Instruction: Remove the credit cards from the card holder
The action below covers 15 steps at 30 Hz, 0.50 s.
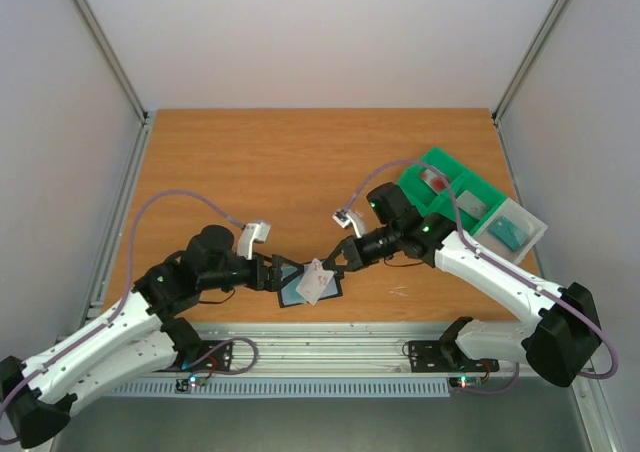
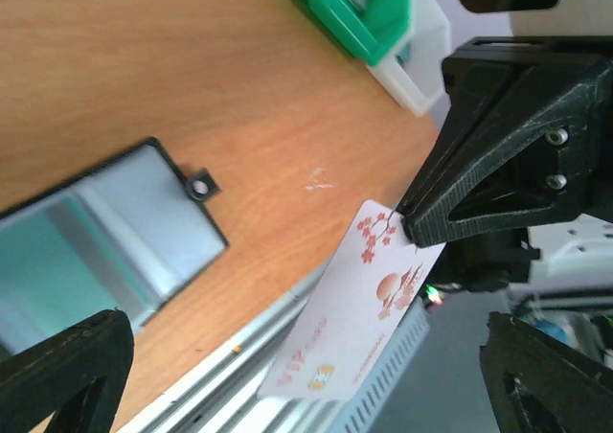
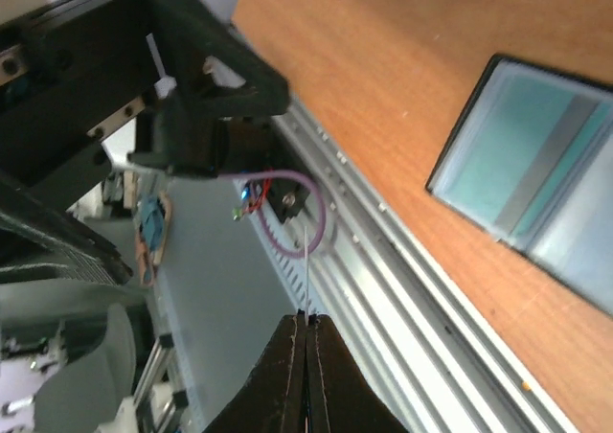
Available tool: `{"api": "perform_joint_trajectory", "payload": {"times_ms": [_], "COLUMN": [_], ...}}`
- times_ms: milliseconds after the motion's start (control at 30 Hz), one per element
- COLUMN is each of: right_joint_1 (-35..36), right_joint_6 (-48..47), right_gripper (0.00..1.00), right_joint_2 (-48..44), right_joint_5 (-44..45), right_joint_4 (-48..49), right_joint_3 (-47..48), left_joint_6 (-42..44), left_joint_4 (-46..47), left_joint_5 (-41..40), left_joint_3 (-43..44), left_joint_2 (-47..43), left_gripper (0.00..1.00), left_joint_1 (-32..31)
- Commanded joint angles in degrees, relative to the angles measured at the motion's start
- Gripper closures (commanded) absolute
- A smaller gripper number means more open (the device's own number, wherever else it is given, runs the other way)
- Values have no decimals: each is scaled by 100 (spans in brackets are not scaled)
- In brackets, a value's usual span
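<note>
Right hand (image 3: 306, 361) pinches one credit card (image 2: 354, 308): edge-on in its own view, though I see blossoms from the left wrist. Left hand (image 1: 273, 272) gapes wide; card holder (image 2: 115, 232) lies open on the table (image 1: 250, 162).

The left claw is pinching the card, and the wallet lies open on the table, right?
No: the right claw pinches the card; the left claw is open, as the left wrist view shows. The wallet does lie open on the table.
</note>
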Motion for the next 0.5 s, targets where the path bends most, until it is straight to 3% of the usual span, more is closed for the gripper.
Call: {"api": "perform_joint_trajectory", "payload": {"times_ms": [0, 167, 467], "right_joint_1": [-54, -479, -1300], "right_joint_6": [664, 1076, 1689], "right_gripper": [99, 99, 99], "right_joint_2": [-115, 29, 83], "right_joint_5": [978, 1792, 3313], "right_joint_4": [634, 814, 1344], "right_joint_3": [-44, -106, -338], "left_joint_6": [302, 459, 733], "left_joint_4": [-892, -1135, -1337], "left_joint_5": [-1146, -1814, -2328], "left_joint_3": [378, 411, 415], "left_joint_2": [-229, -337, -274], "left_gripper": [1, 1, 1], "left_joint_1": [6, 4, 8]}}
